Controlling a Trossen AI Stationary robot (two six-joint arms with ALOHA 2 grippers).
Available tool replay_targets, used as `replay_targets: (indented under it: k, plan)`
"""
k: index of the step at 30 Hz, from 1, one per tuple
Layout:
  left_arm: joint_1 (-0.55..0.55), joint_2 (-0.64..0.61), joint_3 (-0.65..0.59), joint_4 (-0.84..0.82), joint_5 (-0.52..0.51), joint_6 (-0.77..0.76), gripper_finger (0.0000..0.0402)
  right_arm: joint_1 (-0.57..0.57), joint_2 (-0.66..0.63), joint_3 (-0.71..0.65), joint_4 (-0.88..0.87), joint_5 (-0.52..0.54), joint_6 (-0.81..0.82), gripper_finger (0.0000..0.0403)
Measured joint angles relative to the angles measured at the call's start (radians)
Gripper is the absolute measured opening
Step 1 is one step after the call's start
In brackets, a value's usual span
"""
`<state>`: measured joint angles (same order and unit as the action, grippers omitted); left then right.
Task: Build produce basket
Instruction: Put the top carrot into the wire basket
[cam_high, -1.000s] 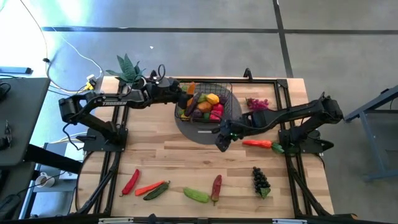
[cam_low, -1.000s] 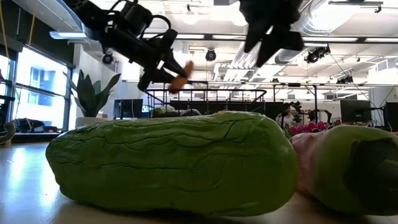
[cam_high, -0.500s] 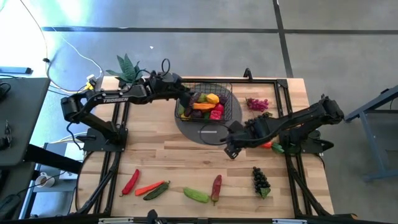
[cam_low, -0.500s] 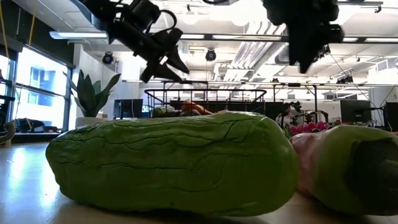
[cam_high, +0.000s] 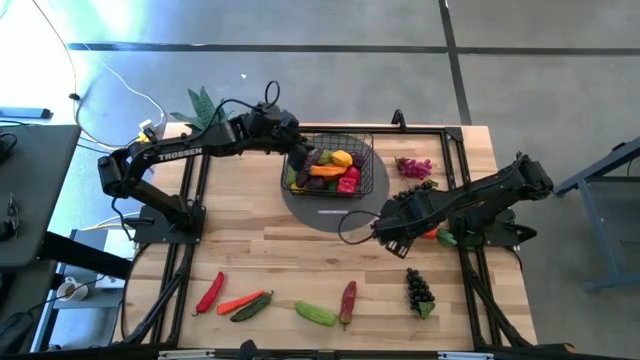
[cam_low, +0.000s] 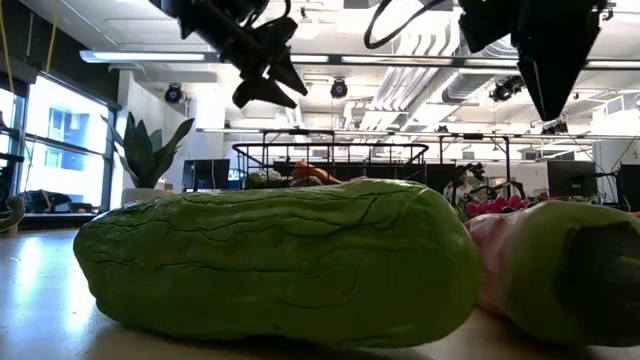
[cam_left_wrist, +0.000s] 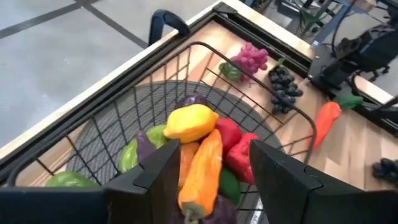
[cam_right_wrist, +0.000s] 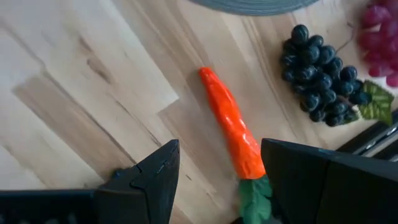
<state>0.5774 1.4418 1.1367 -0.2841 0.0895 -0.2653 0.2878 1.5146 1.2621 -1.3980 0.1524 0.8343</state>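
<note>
The black wire basket (cam_high: 335, 165) stands on the round grey mat (cam_high: 325, 212) and holds several produce pieces, among them a yellow lemon (cam_left_wrist: 189, 121) and a long orange piece (cam_left_wrist: 202, 168). My left gripper (cam_high: 297, 148) hangs open and empty over the basket's far-left rim; it also shows in the low view (cam_low: 265, 75). My right gripper (cam_high: 383, 230) is open above the orange carrot (cam_right_wrist: 231, 130), which lies flat on the table, its green leaf end between the fingers but untouched. Dark grapes (cam_right_wrist: 320, 68) and pink grapes (cam_right_wrist: 379, 25) lie beyond the carrot.
Along the table's near edge lie a red chilli (cam_high: 210, 292), an orange chilli (cam_high: 238, 300), a green cucumber (cam_high: 315, 314), a red piece (cam_high: 348, 302) and dark grapes (cam_high: 418, 290). Pink grapes (cam_high: 412, 167) lie right of the basket. A potted plant (cam_high: 203, 108) stands at the far left corner.
My left gripper has opened and let an orange piece drop into the basket, then drawn up and back toward the basket's far-left rim. My right gripper has moved from the mat's near edge toward the table's right, over the carrot.
</note>
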Motion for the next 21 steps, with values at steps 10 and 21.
replay_targets:
  k: [10, 21]
  plan:
    - [-0.028, 0.000, 0.036, -0.012, 0.002, 0.034, 0.0179, -0.078, -0.011, -0.049, -0.048, -0.012, -0.208, 0.0209]
    - [-0.029, 0.000, 0.036, -0.065, -0.011, 0.009, 0.0178, -0.119, -0.192, -0.263, 0.084, -0.129, -0.252, 0.0209]
